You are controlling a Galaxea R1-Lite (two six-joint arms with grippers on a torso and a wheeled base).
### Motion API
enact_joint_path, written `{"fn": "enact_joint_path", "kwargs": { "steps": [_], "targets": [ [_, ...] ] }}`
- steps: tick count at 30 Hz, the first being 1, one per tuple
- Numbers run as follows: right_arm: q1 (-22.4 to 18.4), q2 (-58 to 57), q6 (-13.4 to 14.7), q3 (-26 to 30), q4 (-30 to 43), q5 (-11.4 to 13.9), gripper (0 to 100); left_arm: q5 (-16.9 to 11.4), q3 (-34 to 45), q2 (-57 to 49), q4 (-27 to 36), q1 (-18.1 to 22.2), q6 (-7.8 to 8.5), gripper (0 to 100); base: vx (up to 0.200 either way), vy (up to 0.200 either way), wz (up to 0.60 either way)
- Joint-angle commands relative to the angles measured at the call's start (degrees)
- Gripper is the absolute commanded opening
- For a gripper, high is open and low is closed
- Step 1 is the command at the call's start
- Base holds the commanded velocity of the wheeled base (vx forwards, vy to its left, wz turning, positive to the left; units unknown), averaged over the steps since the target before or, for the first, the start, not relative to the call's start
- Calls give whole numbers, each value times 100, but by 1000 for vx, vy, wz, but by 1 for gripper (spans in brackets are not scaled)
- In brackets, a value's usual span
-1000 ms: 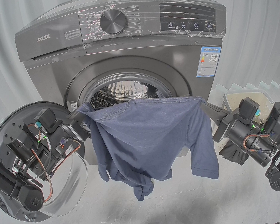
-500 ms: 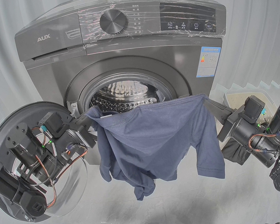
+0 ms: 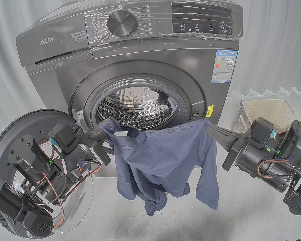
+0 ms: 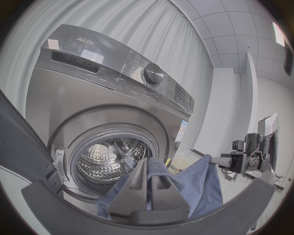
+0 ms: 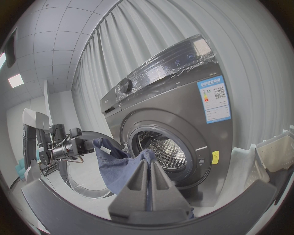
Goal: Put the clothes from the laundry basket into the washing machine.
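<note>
A navy blue T-shirt [image 3: 161, 160] hangs spread between my two grippers, just in front of and below the open drum [image 3: 137, 104] of the grey washing machine [image 3: 83, 72]. My left gripper [image 3: 104, 128] is shut on the shirt's collar side. My right gripper [image 3: 208, 127] is shut on the other shoulder. In the left wrist view the left gripper [image 4: 147, 163] pinches blue cloth [image 4: 196, 183] before the drum [image 4: 107, 159]. Over in the right wrist view the right gripper [image 5: 148, 163] pinches the shirt [image 5: 119, 168]. The cream laundry basket [image 3: 271, 110] stands on the floor to the right.
The round machine door [image 3: 29, 129] stands swung open on the left, behind my left arm. A dark garment [image 3: 248, 168] hangs over the basket's front, mostly hidden by my right arm. Grey floor [image 3: 167, 229] lies free below the shirt. Curtains surround the machine.
Both grippers have drawn closer together, so the shirt sags and more of the drum shows. The right gripper moved left, the left gripper right.
</note>
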Motion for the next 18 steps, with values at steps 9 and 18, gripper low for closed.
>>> {"fn": "enact_joint_path", "kwargs": {
  "steps": [9,18],
  "targets": [
    [396,360,37,305,-8,6,100,1,-98,-70,-10,-203,-26,0,0,0,0],
    [862,694,72,789,-8,-3,100,10,-81,-122,-10,-212,-26,0,0,0,0]
  ]
}}
